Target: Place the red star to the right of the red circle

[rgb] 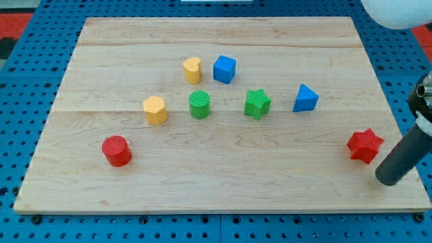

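The red star [365, 145] lies near the board's right edge, toward the view's bottom. The red circle [117, 150] is a short cylinder at the view's lower left, far from the star. My rod comes in from the right edge, and my tip [388, 179] rests on the board just below and to the right of the red star, a small gap apart from it.
In the middle stand a yellow heart [192, 69], a blue cube [225, 69], a yellow hexagon [155, 110], a green cylinder [200, 105], a green star [257, 103] and a blue triangle [305, 98]. The wooden board [223, 182] lies on a blue pegboard.
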Motion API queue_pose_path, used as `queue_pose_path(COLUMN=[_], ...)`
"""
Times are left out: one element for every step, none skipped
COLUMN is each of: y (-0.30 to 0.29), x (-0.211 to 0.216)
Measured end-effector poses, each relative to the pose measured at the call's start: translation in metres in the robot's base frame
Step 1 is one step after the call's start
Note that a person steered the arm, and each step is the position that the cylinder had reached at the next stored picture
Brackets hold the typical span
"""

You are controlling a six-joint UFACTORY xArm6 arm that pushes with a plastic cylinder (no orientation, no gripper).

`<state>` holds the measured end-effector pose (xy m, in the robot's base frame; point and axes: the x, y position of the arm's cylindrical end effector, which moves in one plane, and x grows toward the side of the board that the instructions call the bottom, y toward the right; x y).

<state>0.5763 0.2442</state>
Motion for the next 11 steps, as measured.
queue_pose_path(y=[0.000, 0.009, 0.036, -0.001, -0.100, -0.205, -0.252, -0.316, -0.340, -0.278, -0.323], x=[0.000, -0.012, -0.038, -0.057, -0.051, -0.030, -0.053, -0.056, -0.070, -0.069, -0.073])
